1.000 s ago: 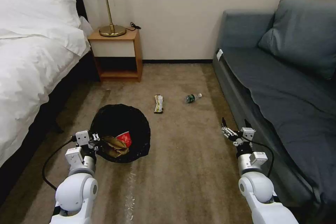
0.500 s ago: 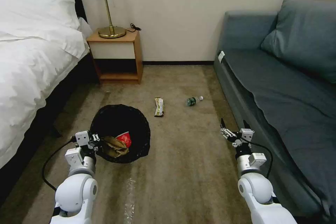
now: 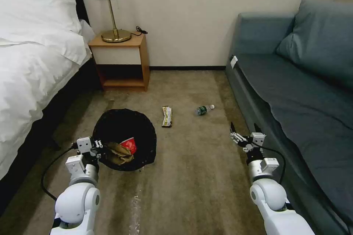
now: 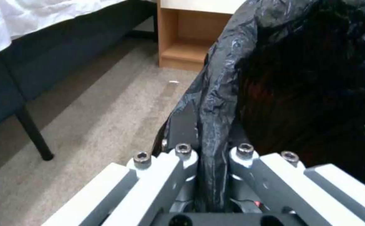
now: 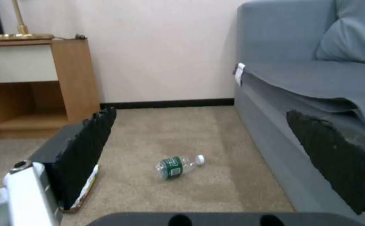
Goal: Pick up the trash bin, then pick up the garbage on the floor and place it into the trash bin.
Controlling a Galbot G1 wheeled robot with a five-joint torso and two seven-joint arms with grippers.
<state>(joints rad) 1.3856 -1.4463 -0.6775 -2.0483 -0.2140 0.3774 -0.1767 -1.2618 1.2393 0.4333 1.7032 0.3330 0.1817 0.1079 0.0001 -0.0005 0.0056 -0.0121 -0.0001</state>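
trash bin (image 3: 124,137) rim pinched in left claw (image 3: 98,148).

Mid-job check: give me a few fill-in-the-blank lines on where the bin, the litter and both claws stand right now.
1. The left claw is shut on the black bag rim of the round ____.
2. The crushed red-and-white paper cup lies ____ the bin.
3. The clear green-labelled plastic bottle lies on the ____.
4. The right claw, near the grey sofa, is ____ and holds nothing.

Missing words: trash bin; inside; carpet; open
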